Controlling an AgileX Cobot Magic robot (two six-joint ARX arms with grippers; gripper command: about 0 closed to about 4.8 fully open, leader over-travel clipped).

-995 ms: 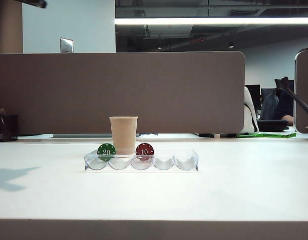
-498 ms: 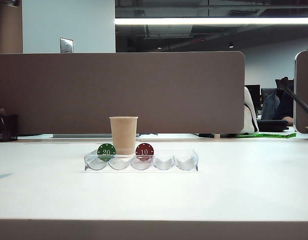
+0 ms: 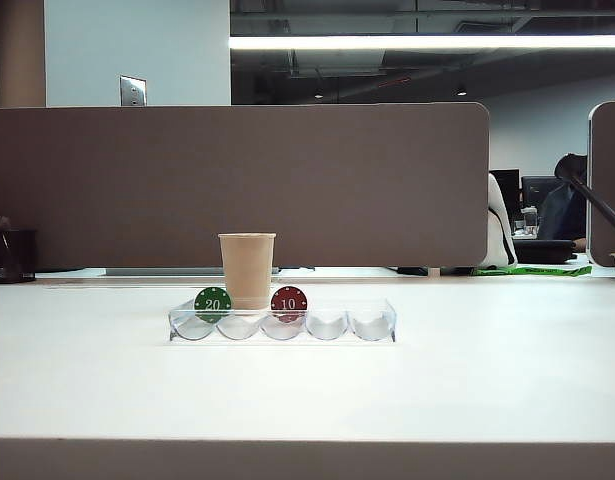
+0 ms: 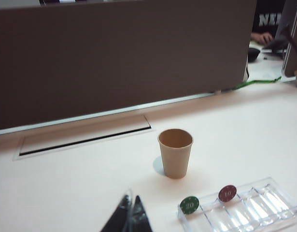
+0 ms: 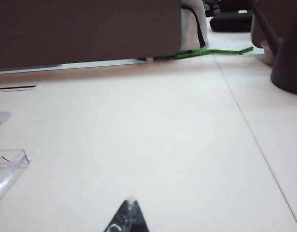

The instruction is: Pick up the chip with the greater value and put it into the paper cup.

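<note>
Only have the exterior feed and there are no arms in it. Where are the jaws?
Observer: The left gripper shows in the left wrist view, jaws shut and empty. It hovers over the table, apart from the tray and nearest its green chip end.
Operator: Right one?
Observer: The right gripper shows in the right wrist view, jaws together and nothing held. It is over bare table, with only one end of the tray in sight.
Operator: Anything in the paper cup?
Observer: The left wrist view looks down at the paper cup. Its upper inner wall is bare, but the bottom is hidden.
</note>
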